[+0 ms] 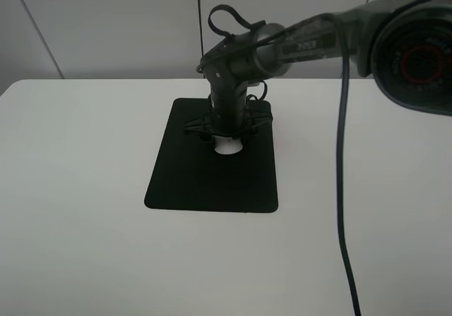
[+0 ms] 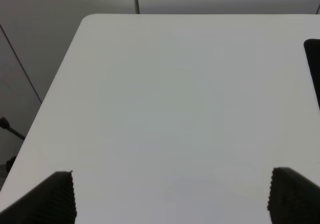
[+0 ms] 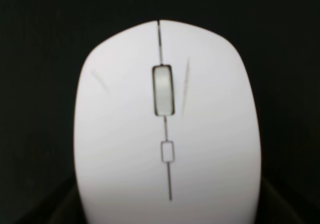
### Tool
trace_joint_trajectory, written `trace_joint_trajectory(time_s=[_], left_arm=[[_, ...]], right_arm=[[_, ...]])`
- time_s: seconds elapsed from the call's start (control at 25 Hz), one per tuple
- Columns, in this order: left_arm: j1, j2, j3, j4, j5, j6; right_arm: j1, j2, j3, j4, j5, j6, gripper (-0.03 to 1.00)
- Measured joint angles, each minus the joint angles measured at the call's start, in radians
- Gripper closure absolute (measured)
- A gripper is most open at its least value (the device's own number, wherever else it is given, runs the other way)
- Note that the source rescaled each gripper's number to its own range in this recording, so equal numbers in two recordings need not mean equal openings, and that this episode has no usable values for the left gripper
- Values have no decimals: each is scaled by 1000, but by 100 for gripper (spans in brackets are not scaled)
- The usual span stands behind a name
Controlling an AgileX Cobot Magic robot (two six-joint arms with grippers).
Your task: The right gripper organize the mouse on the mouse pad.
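The white mouse (image 1: 227, 146) lies on the upper middle of the black mouse pad (image 1: 205, 182). My right gripper (image 1: 227, 133) reaches down from the right and stands directly over it, hiding most of the mouse. In the right wrist view the mouse (image 3: 165, 134) fills the picture, scroll wheel pointing away, with black pad (image 3: 35, 43) around it. The dark fingers (image 3: 47, 211) show only at the lower corners, tight against both sides of the mouse. My left gripper (image 2: 172, 186) is open and empty over bare table.
The white table (image 1: 78, 189) surrounds the pad, with its back edge near a grey wall. The right arm's black cable (image 1: 343, 189) hangs down across the table's right side. An edge of the pad (image 2: 314, 68) shows in the left wrist view.
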Motion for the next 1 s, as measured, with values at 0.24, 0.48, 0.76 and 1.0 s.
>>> trace_joint_trajectory(time_s=[0.24,0.48,0.76,1.0], left_arm=[[0,0,0,0,0,0],[0,0,0,0,0,0],[0,0,0,0,0,0],[0,0,0,0,0,0]], right_arm=[[0,3,-11,3,13,0,96],[0,3,-13,7,16,0,79],[-3,3,-14,3,31,0,4],[-2,3,-66,28,114,-1,0]])
